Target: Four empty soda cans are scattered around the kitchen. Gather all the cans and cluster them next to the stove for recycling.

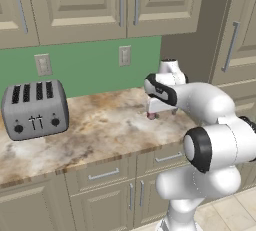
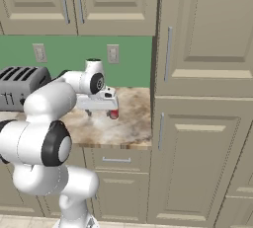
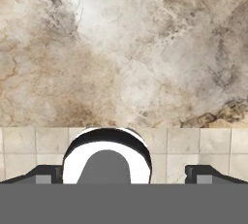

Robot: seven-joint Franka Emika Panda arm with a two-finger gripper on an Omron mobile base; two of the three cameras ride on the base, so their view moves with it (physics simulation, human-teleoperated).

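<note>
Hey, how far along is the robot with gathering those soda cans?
Nothing looks done yet: no stove or cluster of cans appears here. In hand: the open gripper hovers over the marbled counter close to one red soda can, not yet gripping it. Left: grasp this can, carry it to the stove, then fetch the others.

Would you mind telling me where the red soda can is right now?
The soda can stands on the marbled counter, right of the toaster and near the tall cabinet, just beneath the open gripper.
</note>
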